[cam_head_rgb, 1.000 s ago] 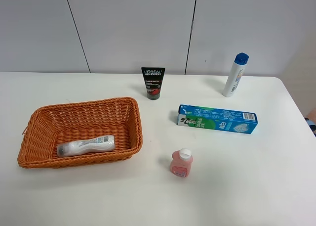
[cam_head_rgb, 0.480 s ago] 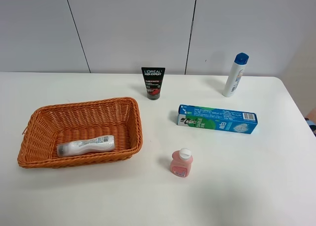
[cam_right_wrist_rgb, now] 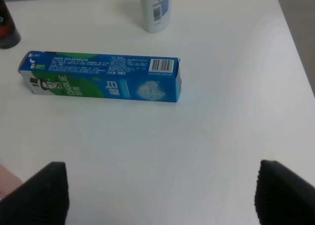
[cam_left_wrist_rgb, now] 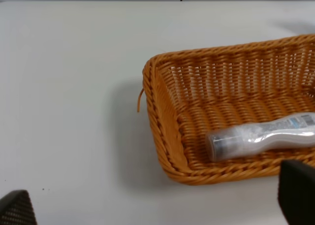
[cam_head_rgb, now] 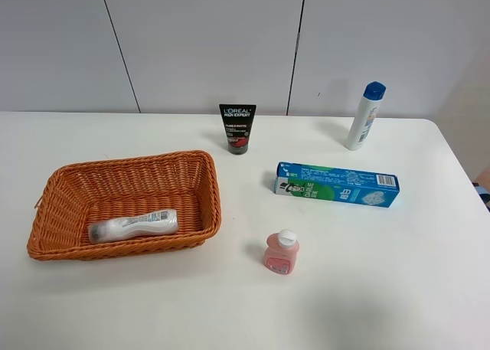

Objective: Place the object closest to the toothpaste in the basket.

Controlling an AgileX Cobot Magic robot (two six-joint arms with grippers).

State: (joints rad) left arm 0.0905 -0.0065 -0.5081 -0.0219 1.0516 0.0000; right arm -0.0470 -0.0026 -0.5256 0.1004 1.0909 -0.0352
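Note:
The blue and green toothpaste box lies flat right of the table's middle; it also shows in the right wrist view. A small pink bottle stands in front of it. A black L'Oreal tube stands behind and to its left. The woven orange basket sits at the left with a silvery bottle lying in it. Neither gripper shows in the exterior view. My left gripper is open above the table beside the basket. My right gripper is open and empty, short of the toothpaste box.
A white bottle with a blue cap stands at the back right, also in the right wrist view. The table's right edge runs well to the right of the toothpaste box. A white panelled wall stands behind the table.

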